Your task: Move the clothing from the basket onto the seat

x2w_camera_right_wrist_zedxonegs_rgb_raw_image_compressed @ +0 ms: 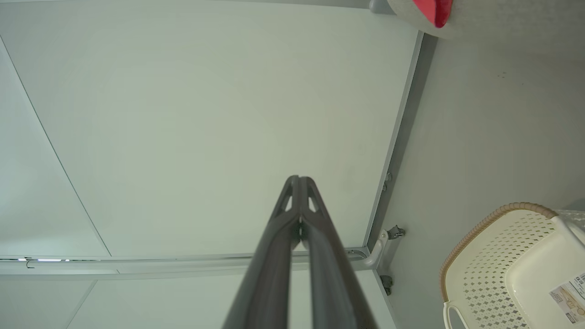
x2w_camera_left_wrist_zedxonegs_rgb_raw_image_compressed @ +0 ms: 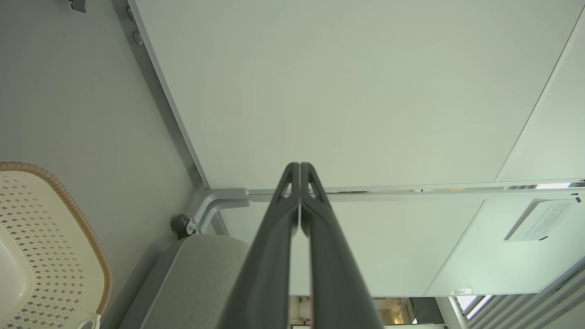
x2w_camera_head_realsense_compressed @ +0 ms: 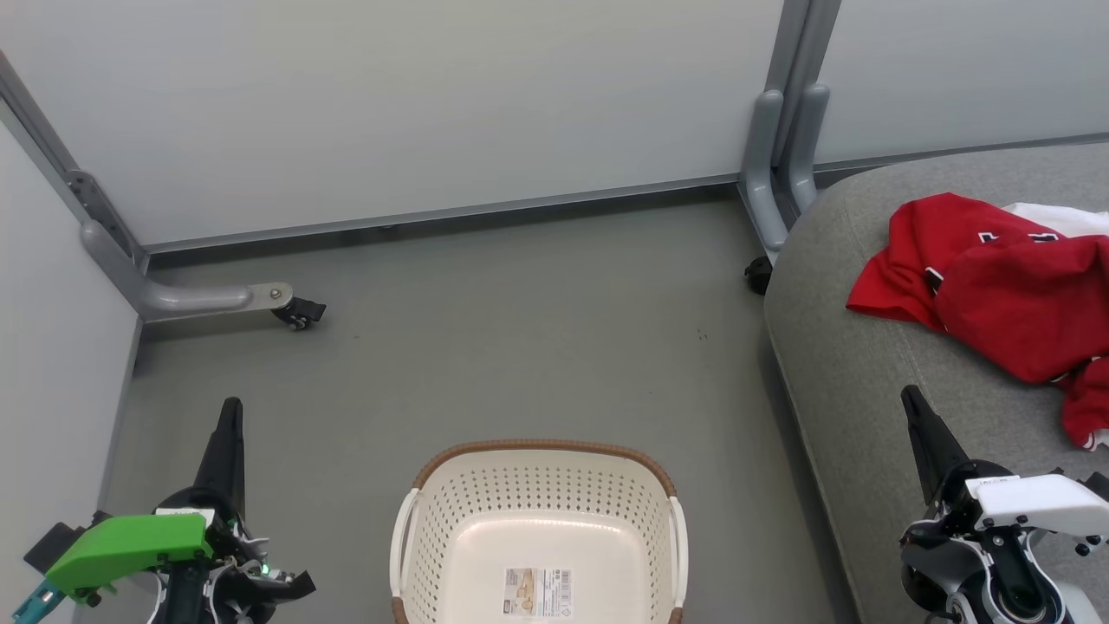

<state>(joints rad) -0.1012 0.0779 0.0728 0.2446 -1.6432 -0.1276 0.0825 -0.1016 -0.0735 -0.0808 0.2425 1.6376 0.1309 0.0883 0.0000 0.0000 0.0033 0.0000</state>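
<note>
- Pale partition panels (x2w_camera_head_realsense_compressed: 433, 113) in grey metal frames stand along the far side and the left side of the scene.
- The grey floor (x2w_camera_head_realsense_compressed: 537, 347) runs from the panels towards the robot.
- The seat (x2w_camera_head_realsense_compressed: 849, 373), a grey fabric cushion with a rounded corner, fills the right side and stands just beside one panel foot.
- The basket (x2w_camera_head_realsense_compressed: 541, 445) stands on the floor at the bottom centre, left of the seat and apart from it. Its brown rim faces up, and its perforated walls and bare bottom are showing.
- The clothing (x2w_camera_head_realsense_compressed: 1005, 295) lies crumpled on the seat near the right edge. It is red cloth with dark lettering, and a white piece shows at its far side.
- The left hand (x2w_camera_head_realsense_compressed: 230, 407) hovers over the floor to the left of the basket, its two dark fingers pressed together.
- The right hand (x2w_camera_head_realsense_compressed: 911, 399) hovers over the seat's front part, near the clothing but apart from it, its fingers also closed tip to tip.
- A printed label (x2w_camera_head_realsense_compressed: 537, 592) lies on the basket's bottom.
- A small black caster (x2w_camera_head_realsense_compressed: 299, 314) sits under the left panel foot.
</note>
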